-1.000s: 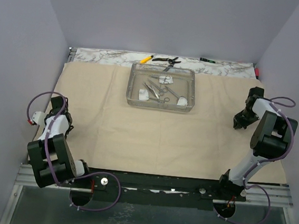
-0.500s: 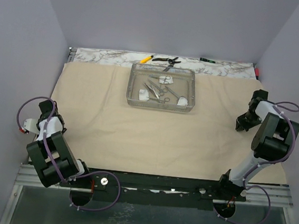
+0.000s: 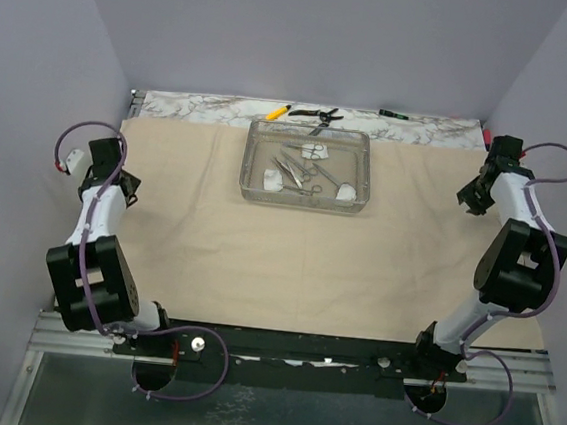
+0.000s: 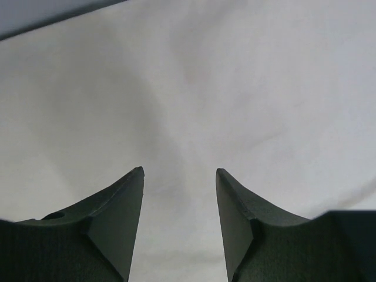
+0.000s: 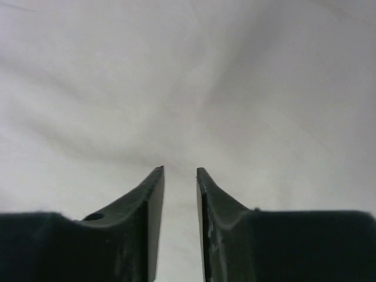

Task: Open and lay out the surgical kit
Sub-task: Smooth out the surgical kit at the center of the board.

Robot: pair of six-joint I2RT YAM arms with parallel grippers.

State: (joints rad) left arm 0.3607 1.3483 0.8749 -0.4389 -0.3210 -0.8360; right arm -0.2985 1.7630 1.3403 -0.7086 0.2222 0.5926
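Note:
The surgical kit's beige cloth wrap (image 3: 300, 244) lies spread flat over the table. On its far middle stands the clear plastic tray (image 3: 251, 169), holding steel ring-handled clamps (image 3: 298, 170), thin tweezers and white gauze balls (image 3: 273, 179). My left gripper (image 3: 125, 193) hovers over the cloth's left edge, well apart from the tray. In the left wrist view it (image 4: 179, 171) is open, with only cloth (image 4: 194, 88) below. My right gripper (image 3: 471, 197) is over the cloth's far right edge. In the right wrist view its jaws (image 5: 180, 170) stand narrowly open over bare cloth (image 5: 188, 76), holding nothing.
Behind the cloth runs a marbled strip (image 3: 198, 108) with a yellow pen (image 3: 278, 112), black-handled pliers (image 3: 318, 112) and a green-tipped tool (image 3: 393, 114). Grey walls close in on the left, right and back. The arm bases sit on the rail (image 3: 290, 352) at the near edge.
The right gripper moved away toward the far right corner and its jaws parted slightly. The left gripper swung from the near left edge up along the cloth's left side.

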